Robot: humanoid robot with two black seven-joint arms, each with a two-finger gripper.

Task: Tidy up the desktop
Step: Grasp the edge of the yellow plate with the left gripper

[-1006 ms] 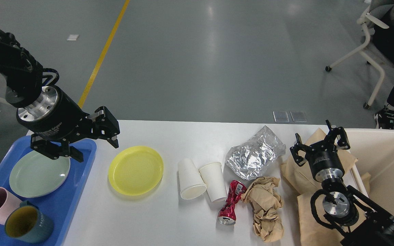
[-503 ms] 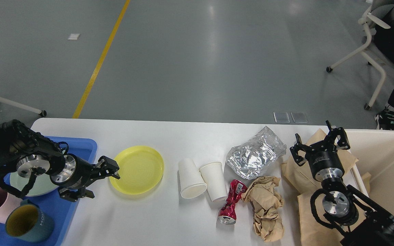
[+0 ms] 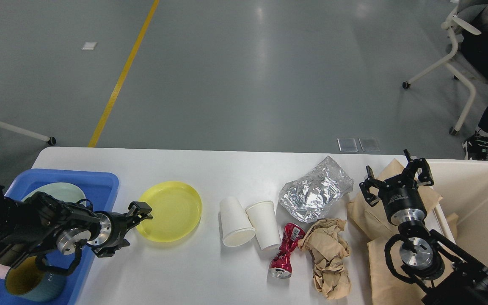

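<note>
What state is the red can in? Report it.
Crushed and lying on its side: the red can is pinched at the waist, resting on the desktop.

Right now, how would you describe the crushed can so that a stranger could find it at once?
Look at the white table, in the litter toward its right end. Near the front edge, the can lies between two white paper cups and a ball of brown paper. It is the only red thing, shiny and squeezed in the middle.

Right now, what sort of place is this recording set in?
Probably a lab or industrial test hall, not a home: polished grey concrete floor with a yellow lane line, wheeled office chairs, and a white desktop staged with dishes and trash.
</note>
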